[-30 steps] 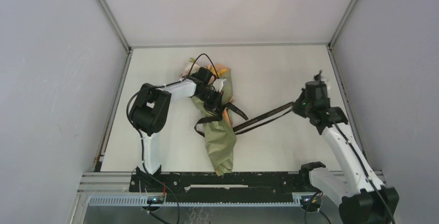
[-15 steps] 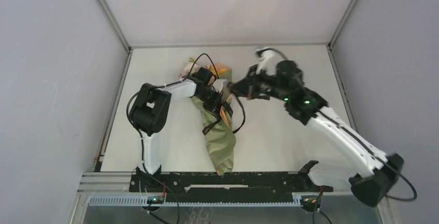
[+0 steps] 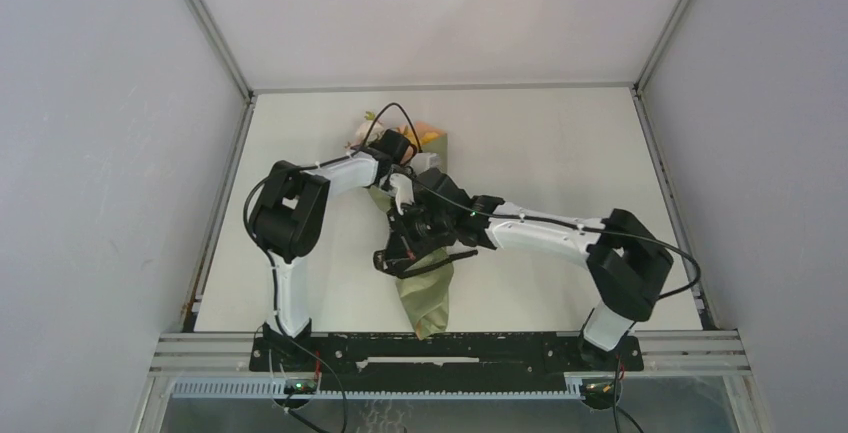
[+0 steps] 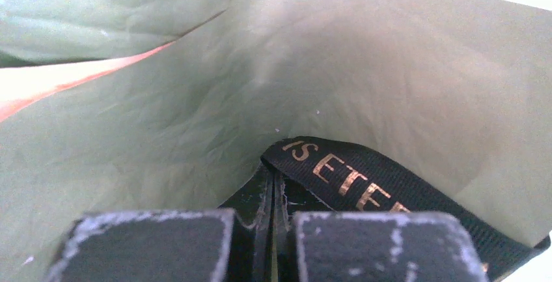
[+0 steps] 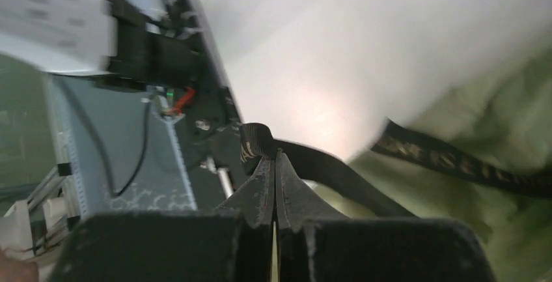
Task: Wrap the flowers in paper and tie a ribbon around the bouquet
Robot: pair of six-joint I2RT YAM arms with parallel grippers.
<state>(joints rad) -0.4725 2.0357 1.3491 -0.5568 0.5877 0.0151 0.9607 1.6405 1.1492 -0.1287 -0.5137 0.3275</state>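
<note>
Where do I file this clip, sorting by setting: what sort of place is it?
Probably a robot lab test cell, not a flower shop: plain grey walls enclose a white table, the left arm and right arm stand bolted to its near-edge rail, with one bouquet.

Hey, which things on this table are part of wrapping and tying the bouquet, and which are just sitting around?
Part of the job:
- bouquet in its paper, flowers at the far end
- ribbon
- left gripper and right gripper, both shut on the ribbon

Just there:
- table
- black mounting rail at the near edge
</note>
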